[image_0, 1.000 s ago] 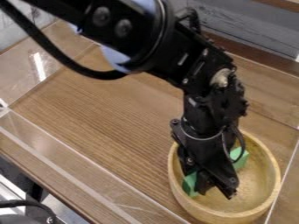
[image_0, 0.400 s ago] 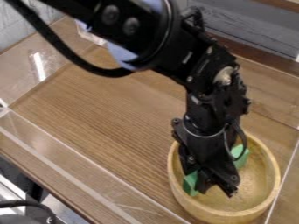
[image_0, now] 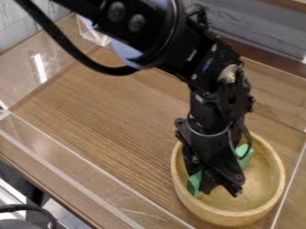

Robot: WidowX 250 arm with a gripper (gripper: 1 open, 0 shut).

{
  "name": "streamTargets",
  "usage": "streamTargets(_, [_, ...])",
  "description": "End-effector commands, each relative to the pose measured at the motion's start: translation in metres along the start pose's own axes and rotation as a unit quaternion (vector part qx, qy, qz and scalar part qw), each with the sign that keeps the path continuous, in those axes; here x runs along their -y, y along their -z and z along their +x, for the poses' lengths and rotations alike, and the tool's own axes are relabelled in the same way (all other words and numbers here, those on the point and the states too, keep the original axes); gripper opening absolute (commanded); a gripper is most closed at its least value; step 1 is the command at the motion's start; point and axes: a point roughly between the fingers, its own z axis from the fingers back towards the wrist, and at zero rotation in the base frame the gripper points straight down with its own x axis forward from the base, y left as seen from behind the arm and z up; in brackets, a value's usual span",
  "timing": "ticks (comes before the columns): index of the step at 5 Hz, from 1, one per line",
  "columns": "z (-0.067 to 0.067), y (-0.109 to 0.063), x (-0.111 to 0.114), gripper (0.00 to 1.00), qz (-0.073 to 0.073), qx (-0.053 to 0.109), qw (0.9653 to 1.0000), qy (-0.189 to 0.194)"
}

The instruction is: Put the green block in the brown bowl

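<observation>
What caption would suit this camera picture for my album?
A black robot arm's gripper reaches down into the brown bowl on a wooden table, shut on the green block.

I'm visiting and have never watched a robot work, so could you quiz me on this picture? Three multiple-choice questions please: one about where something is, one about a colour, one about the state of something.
1. Where is the green block?
A. On the bare table, left of the bowl
B. Inside the brown bowl, down at the gripper
C. On the clear wall at the table's edge

2. What colour is the robot arm?
A. White
B. Orange
C. Black

3. How does the gripper stand?
A. Lifted high above the table, pointing sideways
B. Lowered into the bowl, pointing down, shut on the block
C. Resting on the table beside the bowl

Answers:
1 B: green shows on both sides of the gripper, within the bowl's rim.
2 C: every link and the gripper are dark black.
3 B: its tip sits below the rim, with the block between the closed fingers.
</observation>
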Motion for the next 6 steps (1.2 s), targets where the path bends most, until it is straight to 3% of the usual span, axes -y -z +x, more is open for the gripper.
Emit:
streamTargets(1, [0.0033,0.0001,-0.0090,0.00,0.007,0.004,0.9999,-0.012])
streamTargets(6, [0.0022,0.0042,-0.0141,0.00,0.011,0.004,0.9995,-0.028])
